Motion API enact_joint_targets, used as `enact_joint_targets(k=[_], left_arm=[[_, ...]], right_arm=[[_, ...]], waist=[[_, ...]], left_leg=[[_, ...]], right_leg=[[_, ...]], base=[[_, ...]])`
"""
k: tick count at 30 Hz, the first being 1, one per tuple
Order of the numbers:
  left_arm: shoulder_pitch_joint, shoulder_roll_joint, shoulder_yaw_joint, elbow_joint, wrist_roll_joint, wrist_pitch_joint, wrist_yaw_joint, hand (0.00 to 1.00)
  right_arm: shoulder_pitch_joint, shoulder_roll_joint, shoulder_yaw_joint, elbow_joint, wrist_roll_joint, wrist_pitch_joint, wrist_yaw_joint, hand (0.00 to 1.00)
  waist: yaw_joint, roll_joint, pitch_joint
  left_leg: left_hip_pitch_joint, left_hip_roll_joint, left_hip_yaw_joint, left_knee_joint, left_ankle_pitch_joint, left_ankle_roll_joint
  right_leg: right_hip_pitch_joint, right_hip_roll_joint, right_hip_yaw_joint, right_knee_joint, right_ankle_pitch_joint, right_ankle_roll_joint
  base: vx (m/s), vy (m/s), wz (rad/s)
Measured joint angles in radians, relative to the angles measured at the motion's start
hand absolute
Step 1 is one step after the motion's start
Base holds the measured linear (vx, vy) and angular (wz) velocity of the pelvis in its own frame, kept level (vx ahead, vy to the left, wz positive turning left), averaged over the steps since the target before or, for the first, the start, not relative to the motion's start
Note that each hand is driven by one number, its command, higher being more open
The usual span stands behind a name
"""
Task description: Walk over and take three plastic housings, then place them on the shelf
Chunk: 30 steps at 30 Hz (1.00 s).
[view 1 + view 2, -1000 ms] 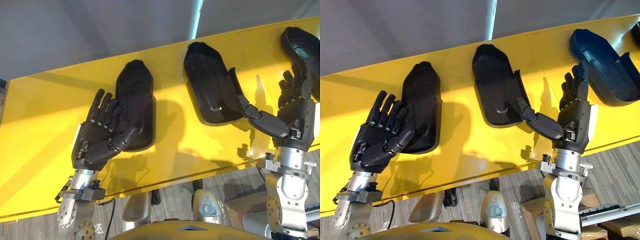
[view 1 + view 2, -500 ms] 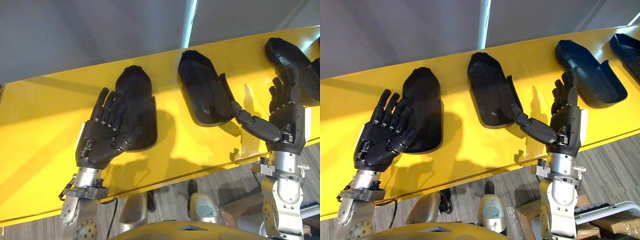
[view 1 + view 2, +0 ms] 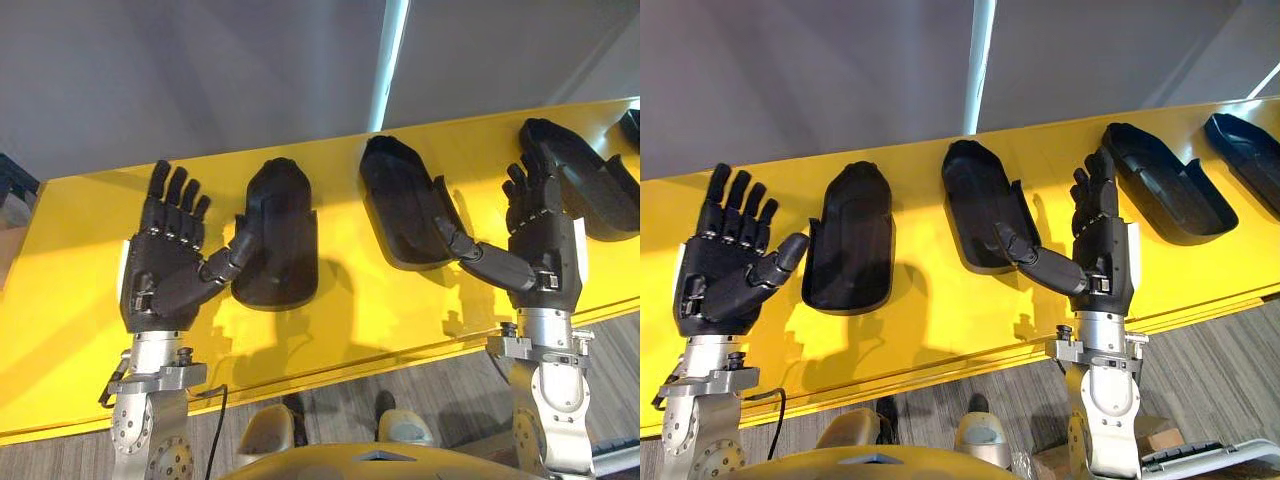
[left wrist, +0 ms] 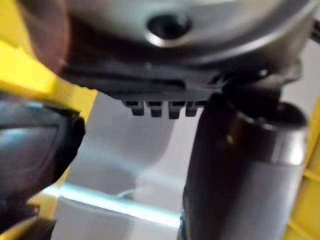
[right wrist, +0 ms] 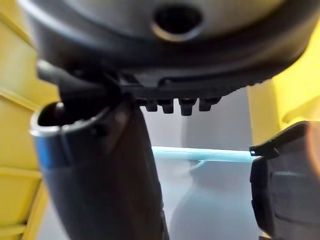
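Left hand [image 3: 725,270] and right hand [image 3: 1102,250] are hovering over the near edge of the yellow shelf [image 3: 940,300], fingers spread, carrying nothing. Beyond them, four black plastic housings are lying in a row.
- first housing [image 3: 850,240]: beside the left thumb
- second housing [image 3: 980,200]: at the right thumb
- third housing [image 3: 1160,180]
- fourth housing [image 3: 1250,148]

Judging: placing is looking finished.
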State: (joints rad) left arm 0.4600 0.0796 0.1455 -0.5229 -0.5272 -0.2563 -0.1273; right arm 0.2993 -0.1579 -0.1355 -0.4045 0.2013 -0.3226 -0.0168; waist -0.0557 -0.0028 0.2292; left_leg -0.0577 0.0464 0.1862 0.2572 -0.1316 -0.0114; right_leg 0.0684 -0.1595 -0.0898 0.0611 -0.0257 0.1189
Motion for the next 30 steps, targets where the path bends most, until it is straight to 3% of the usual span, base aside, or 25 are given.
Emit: enact_joint_targets(k=[3, 13, 30], left_arm=[[0.019, -0.005, 0.038, 0.0, 0.075, 0.055, 0.033, 1.0], [0.053, -0.004, 0.047, 0.014, 0.147, 0.219, -0.024, 1.0], [0.06, 0.027, -0.034, 0.06, 0.014, 0.238, -0.175, 1.0]], right_arm=[[0.002, 0.008, 0.011, 0.0, 0.0, 0.008, 0.002, 1.0], [0.0, 0.006, 0.01, 0.0, 0.004, 0.014, 0.006, 1.0], [0.0, -0.005, 0.008, 0.0, 0.012, 0.022, 0.012, 1.0]], waist=[[0.004, -0.007, -0.006], [0.014, -0.017, -0.014], [-0.001, -0.012, -0.011]], left_leg=[[0.013, -0.001, -0.003, -0.013, 0.004, -0.002], [-0.007, 0.001, 0.001, -0.017, 0.016, -0.002], [-0.004, 0.005, 0.026, -0.018, 0.009, -0.001]], right_leg=[[0.018, 0.001, -0.006, -0.011, 0.003, -0.004], [-0.006, 0.003, -0.011, -0.011, 0.005, -0.01], [-0.017, 0.003, 0.014, -0.012, 0.008, -0.007]], base=[[-0.03, -0.013, 0.04], [-0.01, -0.002, 0.01], [0.0, 0.003, -0.03]])
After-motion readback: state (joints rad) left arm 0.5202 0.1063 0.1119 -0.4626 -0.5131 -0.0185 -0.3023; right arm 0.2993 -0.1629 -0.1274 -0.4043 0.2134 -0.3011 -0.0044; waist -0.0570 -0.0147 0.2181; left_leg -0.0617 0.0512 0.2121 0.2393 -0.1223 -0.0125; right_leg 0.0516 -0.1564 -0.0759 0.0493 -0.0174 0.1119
